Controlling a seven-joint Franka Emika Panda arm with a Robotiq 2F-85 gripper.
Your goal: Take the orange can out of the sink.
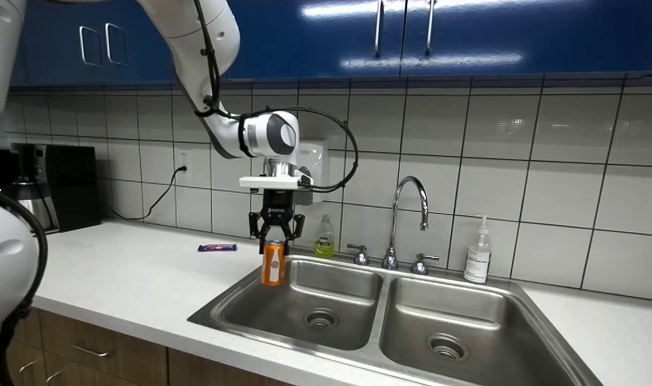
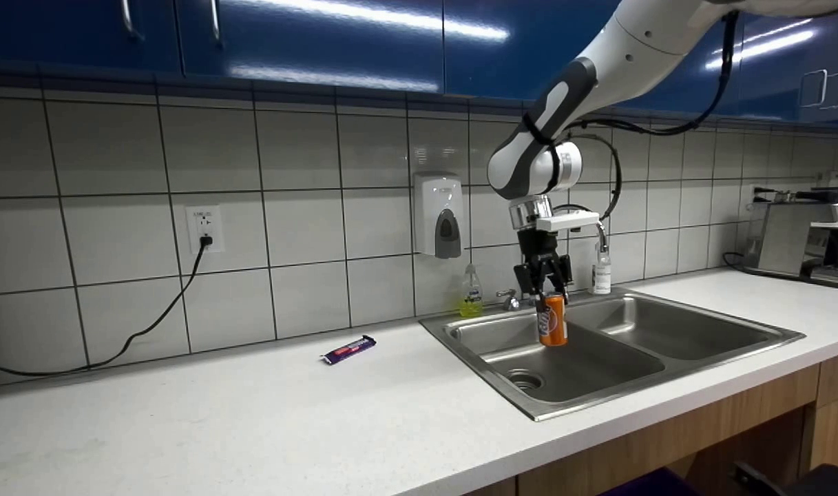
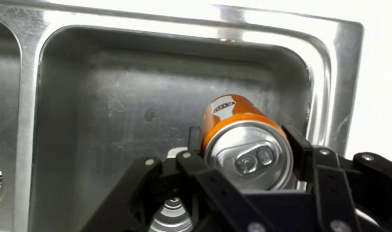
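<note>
The orange can is upright between the fingers of my gripper. The can and gripper also show in an exterior view, with the can raised above the basin floor. In the wrist view the silvery lid of the can faces the camera. The black fingers of the gripper are closed on both sides of its upper part. The steel sink lies below, with two basins and two drains. The can hangs over the basin with the soap bottle of yellow-green liquid behind it. The sink rim shows in the wrist view.
A chrome faucet rises behind the sink. A yellow-green soap bottle and a white-labelled pump bottle stand at the back. A purple bar lies on the white counter. A dispenser hangs on the wall.
</note>
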